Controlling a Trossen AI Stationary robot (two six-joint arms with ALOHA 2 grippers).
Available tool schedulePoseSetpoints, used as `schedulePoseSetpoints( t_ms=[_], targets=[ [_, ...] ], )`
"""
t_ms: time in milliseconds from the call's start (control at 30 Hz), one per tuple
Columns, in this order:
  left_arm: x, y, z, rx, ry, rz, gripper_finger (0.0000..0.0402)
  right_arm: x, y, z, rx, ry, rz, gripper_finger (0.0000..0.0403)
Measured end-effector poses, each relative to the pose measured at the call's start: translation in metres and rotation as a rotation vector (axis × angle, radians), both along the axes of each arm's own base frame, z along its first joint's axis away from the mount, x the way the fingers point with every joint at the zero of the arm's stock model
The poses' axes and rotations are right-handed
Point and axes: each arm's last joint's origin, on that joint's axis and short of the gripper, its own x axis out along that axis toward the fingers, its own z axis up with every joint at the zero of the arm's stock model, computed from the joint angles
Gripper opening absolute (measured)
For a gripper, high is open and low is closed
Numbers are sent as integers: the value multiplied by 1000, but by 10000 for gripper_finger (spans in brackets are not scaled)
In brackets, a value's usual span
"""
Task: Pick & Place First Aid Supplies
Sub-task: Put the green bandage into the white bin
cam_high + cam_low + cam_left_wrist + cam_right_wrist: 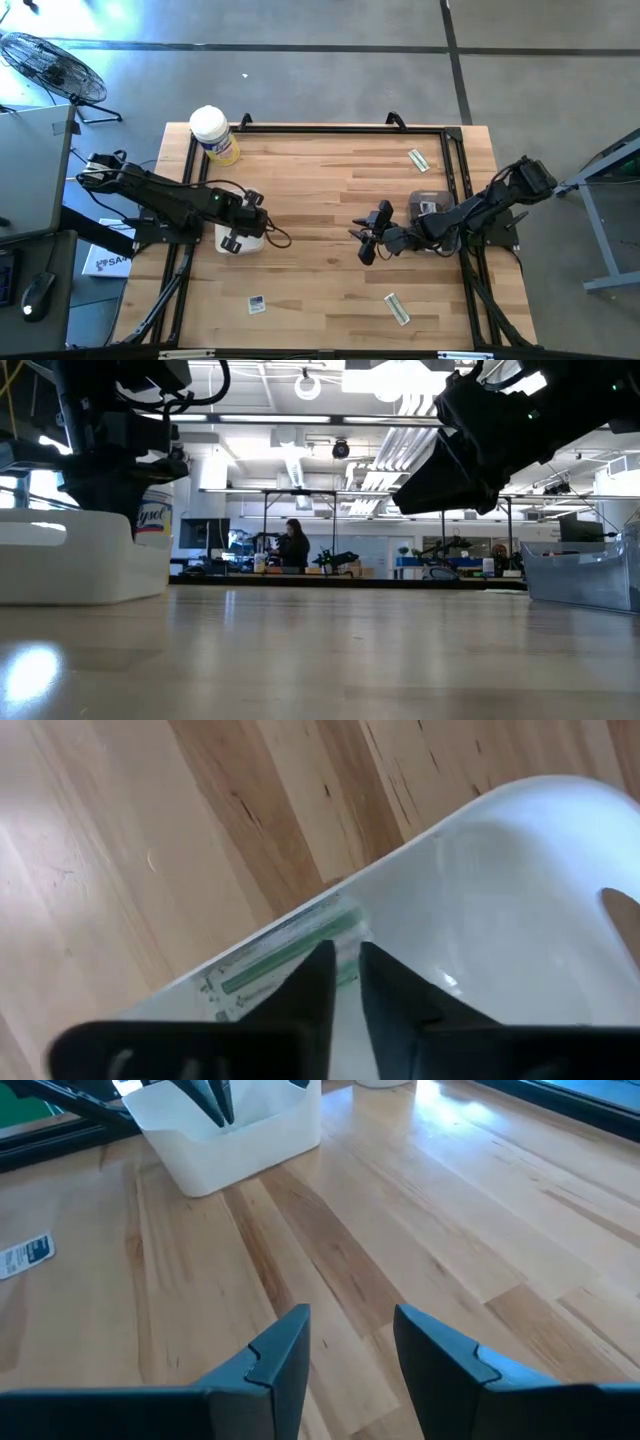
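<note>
My left gripper [345, 982] points down into a white bin [243, 243] at the table's left, its fingers a narrow gap apart. A greenish-tan wrapped strip [285, 955] lies against the bin's inner wall just past the fingertips. My right gripper [350, 1348] hangs open over bare wood near the table's middle [358, 240], with nothing between its fingers. Loose on the table lie two more strips [418, 160] [397, 308] and a white square packet [257, 304], which also shows in the right wrist view [25, 1255]. My left gripper stands over the strip's end [330, 935] from above. One finger covers the place, so I cannot tell whether it touches the strip. The strip rests inside the bin against its wall.
A yellow canister with a white lid [213, 135] stands at the far left corner. A clear container [590, 575] sits at the table's right, by the right arm. A black frame [320, 128] runs along the table's edges. Bare wood lies between the two grippers.
</note>
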Motion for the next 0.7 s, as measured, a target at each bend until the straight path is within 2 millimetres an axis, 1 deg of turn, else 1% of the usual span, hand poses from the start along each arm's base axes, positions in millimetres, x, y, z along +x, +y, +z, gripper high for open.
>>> schedulePoseSetpoints(
  t_ms=[133, 233, 367, 467, 567, 633, 700],
  targets=[
    [0, 0, 0, 1, 0, 2, 86, 0, 0, 0, 10, -3, -4, 140],
    [-2, 0, 4, 3, 29, 2, 103, 0, 0, 0, 16, -1, 6, 140],
    [-1, -1, 24, -36, 43, 92, 101, 0, 1, 0, 27, 3, 25, 140],
    [0, -1, 40, -75, 34, 189, 90, 2, 4, 1, 55, 15, 94, 140],
    [-2, -2, 48, -142, 33, 260, 76, 7, 16, 10, 161, 81, 240, 140],
    [-3, -3, 49, -169, 30, 273, 69, 10, 31, 21, 197, 163, 307, 140],
    [-6, -2, 47, -179, 17, 290, 64, 9, 46, 33, 207, 267, 331, 140]
  ],
)
